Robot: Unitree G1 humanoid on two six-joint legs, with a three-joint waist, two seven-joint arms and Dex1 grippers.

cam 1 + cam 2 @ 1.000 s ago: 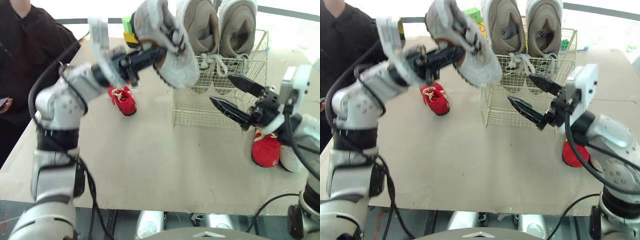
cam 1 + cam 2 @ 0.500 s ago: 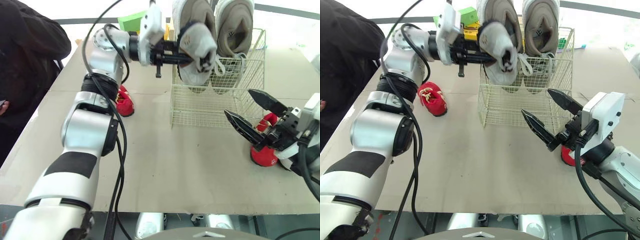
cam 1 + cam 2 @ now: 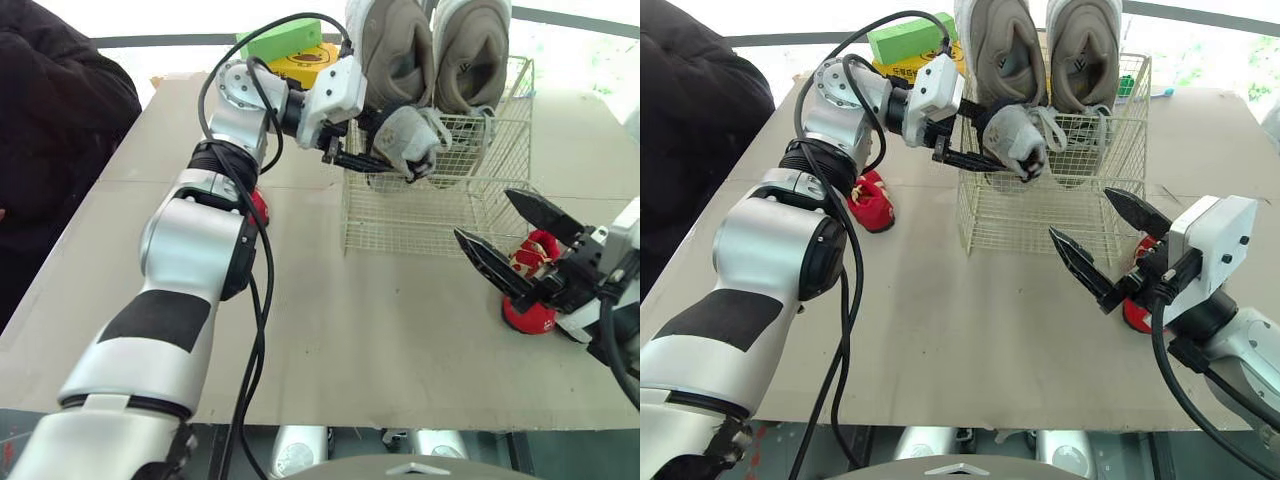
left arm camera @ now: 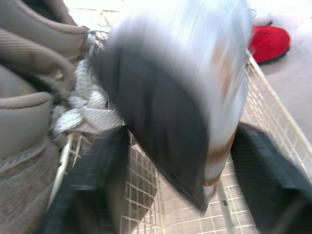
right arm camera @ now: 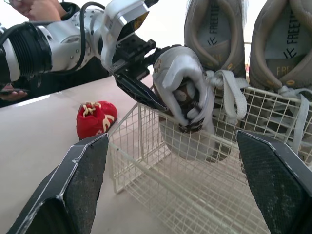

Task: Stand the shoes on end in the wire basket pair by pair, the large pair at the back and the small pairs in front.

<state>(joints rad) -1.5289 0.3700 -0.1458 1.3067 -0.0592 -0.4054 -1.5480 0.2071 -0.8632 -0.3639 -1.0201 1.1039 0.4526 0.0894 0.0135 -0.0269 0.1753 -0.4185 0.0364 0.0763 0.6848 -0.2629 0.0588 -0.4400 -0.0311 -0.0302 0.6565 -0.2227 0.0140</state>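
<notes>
Releasing small grey shoe (image 3: 1012,138) partly inside wire-grid basket (image 3: 1025,228), left fingers (image 3: 965,160); right fingers (image 3: 1080,270) spread wide

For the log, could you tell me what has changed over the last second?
The left pincer swung the grey shoe rightwards and lowered it into the front of the wire basket, now being let go. The open right pincer drew back from the basket. The large pair and both red shoes stayed put.
</notes>
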